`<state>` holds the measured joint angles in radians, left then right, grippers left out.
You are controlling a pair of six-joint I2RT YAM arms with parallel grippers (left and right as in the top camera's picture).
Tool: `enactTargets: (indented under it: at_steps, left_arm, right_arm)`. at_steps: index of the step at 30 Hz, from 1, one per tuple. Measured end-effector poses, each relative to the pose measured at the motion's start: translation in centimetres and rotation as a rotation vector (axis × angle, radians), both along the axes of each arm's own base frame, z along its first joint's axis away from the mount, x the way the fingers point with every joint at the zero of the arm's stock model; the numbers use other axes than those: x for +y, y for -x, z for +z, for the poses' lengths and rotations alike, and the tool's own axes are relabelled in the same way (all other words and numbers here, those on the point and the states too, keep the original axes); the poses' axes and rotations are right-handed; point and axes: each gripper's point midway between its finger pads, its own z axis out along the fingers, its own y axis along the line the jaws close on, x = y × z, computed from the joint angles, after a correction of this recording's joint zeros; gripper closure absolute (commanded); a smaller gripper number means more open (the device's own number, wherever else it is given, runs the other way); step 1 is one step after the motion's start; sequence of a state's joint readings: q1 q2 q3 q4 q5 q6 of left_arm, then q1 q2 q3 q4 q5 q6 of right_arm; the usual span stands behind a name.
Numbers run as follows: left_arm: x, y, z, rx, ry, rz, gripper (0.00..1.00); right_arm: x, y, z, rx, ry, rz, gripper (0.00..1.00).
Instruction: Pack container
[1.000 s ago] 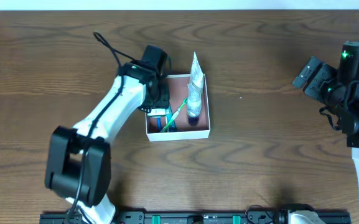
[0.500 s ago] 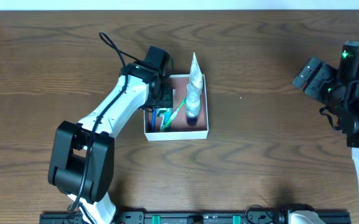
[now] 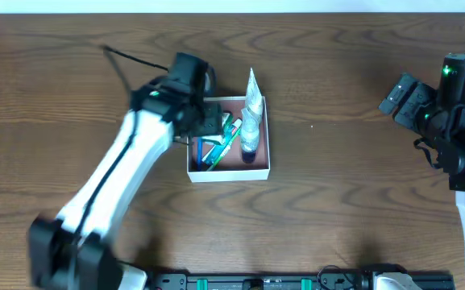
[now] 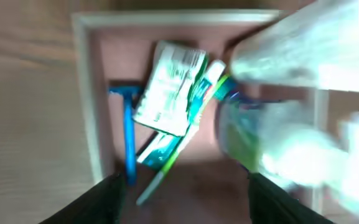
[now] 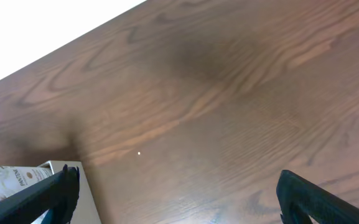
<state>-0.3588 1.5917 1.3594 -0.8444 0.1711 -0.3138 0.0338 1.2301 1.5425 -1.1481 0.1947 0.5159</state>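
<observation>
The container (image 3: 232, 174), a shallow white-walled box with a pink floor, sits at mid-table. In it lie a blue razor (image 4: 128, 134), a green toothbrush (image 4: 167, 168), a green-and-white packet (image 4: 170, 84) and a clear bottle with a white tube (image 3: 251, 121). My left gripper (image 3: 206, 122) hovers over the box's left side. In the left wrist view, which is blurred, its jaws (image 4: 188, 205) are open and empty above the box's floor (image 4: 123, 56). My right gripper (image 3: 401, 97) is far right, open and empty (image 5: 179, 199) above bare wood.
The table is dark brown wood. The right wrist view shows the container's corner (image 5: 67, 167) with a leaf-printed item (image 5: 5, 177) at the bottom left. A black rail (image 3: 248, 282) runs along the table's front edge.
The left arm has swung and its gripper has shifted up and left over the box. The green-and-white packet now shows lying in the container beside the toothbrush. The right arm has not moved.
</observation>
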Motion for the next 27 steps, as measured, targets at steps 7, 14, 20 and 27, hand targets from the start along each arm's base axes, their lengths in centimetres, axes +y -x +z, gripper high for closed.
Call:
enactTargets:
  at_steps: [7, 14, 20, 27]
  left_arm:
    - [8.9, 2.0, 7.7, -0.183, -0.109, 0.219, 0.26]
    - [18.6, 4.4, 11.0, -0.262, -0.19, 0.519, 0.02]
    - [22.4, 6.0, 11.9, -0.275, -0.223, 0.652, 0.02]
    - [22.8, 6.0, 11.7, -0.266, -0.226, 0.665, 0.02]
  right_arm:
    - [0.0, 0.0, 0.0, 0.0, 0.0, 0.0, 0.01]
    - [0.0, 0.0, 0.0, 0.0, 0.0, 0.0, 0.01]
    - [0.0, 0.0, 0.0, 0.0, 0.0, 0.0, 0.01]
    - [0.0, 0.0, 0.0, 0.0, 0.0, 0.0, 0.01]
